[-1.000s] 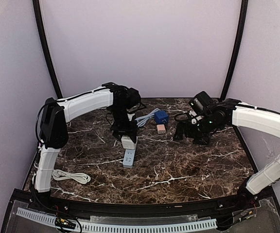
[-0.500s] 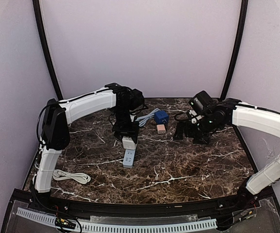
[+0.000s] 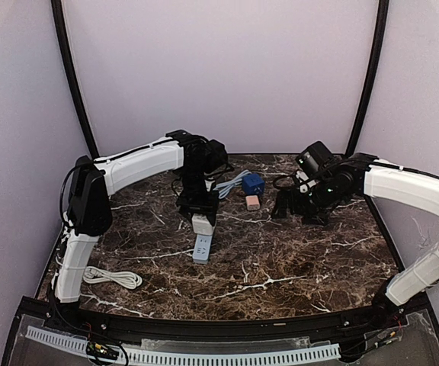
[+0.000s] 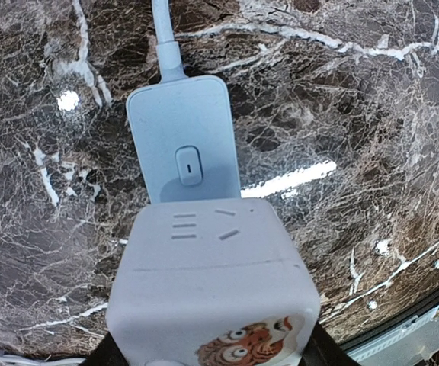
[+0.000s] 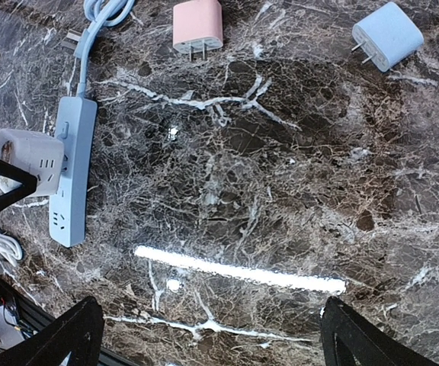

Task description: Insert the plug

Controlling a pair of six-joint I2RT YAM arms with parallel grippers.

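**White cube plug gripped over power strip by left tool**

The white cube plug (image 4: pixel 212 290) is clamped btwn the 2 fingers of the left tool (image 3: pixel 199 214). Only dark slivers of those fingers (image 4: pixel 107 354) are seen, at the bottom corners of the left wrist view, pressed to the plug's sides, so the tool is closed to the plug's width. A tiger sticker (image 4: pixel 242 347) is shown on the plug's near face, w/ socket slots on the face above it.

The plug is set over the power strip (image 4: pixel 183 137), covering the part just past the strip's switch button (image 4: pixel 188 164). In the right wrist view the plug is seen overlapping the strip's left edge approx. at mid-length, w/ 1 socket group left uncovered beyond it. Whether the prongs are seated can't be told. The strip is laid flat on the marble worktop (image 3: pixel 280 259), left of ctr, and its cord (image 4: pixel 162 30) is run off from the button end.

The right tool (image 5: pixel 208 335) is held wide open above the worktop, well apart from the strip, and nothing is gripped. Its 2 fingers (image 5: pixel 67 335) are seen at the bottom corners of its own view.

A pink plug (image 5: pixel 197 27) and a pale blue plug (image 5: pixel 387 34) are laid on the worktop w/ prongs showing. A dark blue cube (image 3: pixel 252 183) is set just beside the pink plug in the top view. A coiled white cable (image 3: pixel 111 276) is laid near the left arm's base.
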